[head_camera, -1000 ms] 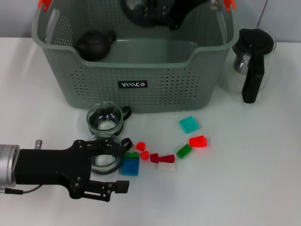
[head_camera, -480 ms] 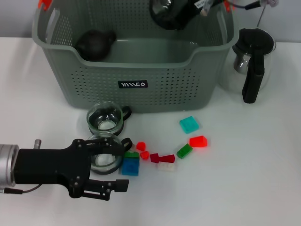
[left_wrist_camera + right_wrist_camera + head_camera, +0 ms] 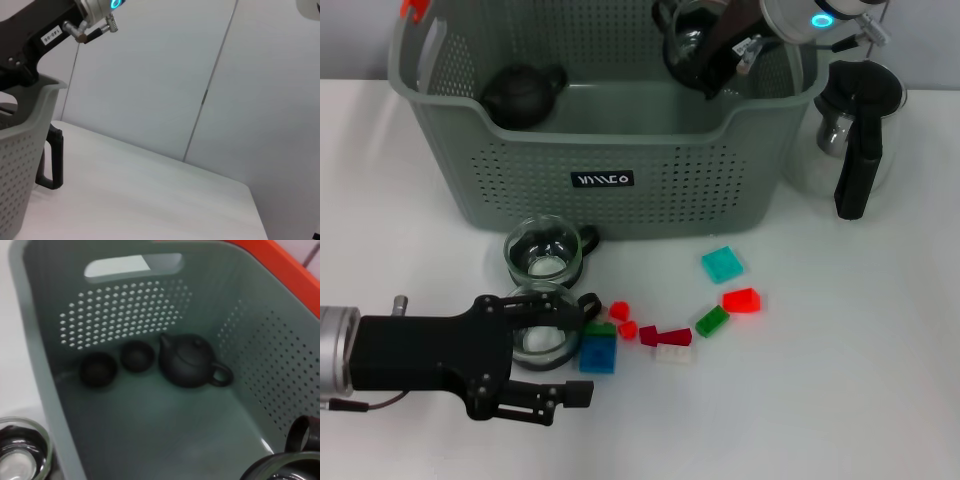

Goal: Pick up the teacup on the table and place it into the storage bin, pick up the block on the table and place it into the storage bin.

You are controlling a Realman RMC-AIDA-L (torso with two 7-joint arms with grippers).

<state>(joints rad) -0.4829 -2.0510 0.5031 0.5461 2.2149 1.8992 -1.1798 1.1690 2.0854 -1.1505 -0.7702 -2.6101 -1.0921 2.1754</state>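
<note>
Right gripper [image 3: 705, 60]: positioned over the bin [image 3: 605, 150] at its 1 o'clock corner. Its fingers are closed on a glass teacup [image 3: 685, 42], held above the bin interior, with the black handle visible. The right wrist view shows the cup rim [image 3: 285, 467] in the foreground above the bin floor.

Left gripper [image 3: 535, 365]: low over the tabletop [image 3: 840, 400] at 7 o'clock of the bin. Its black fingers are spread wide above a second glass cup [image 3: 542, 325], which stands on the tabletop; contact cannot be confirmed.

A third glass cup [image 3: 545, 250] stands just in front of the bin wall.

Bin contents: a black teapot [image 3: 192, 362] and two small dark cups [image 3: 117, 362] against the left wall.

Blocks: a blue block [image 3: 597, 352] lies beside the left fingers; small red, green, maroon and teal blocks [image 3: 722, 264] are scattered at 5 o'clock of the bin.

A glass pitcher [image 3: 850, 130] with a black handle stands at 3 o'clock of the bin.

Labels: a black tag [image 3: 601, 180] with white lettering on the bin front, not legible. A white sticker on the right arm [image 3: 52, 35] reads roughly "140-06".
</note>
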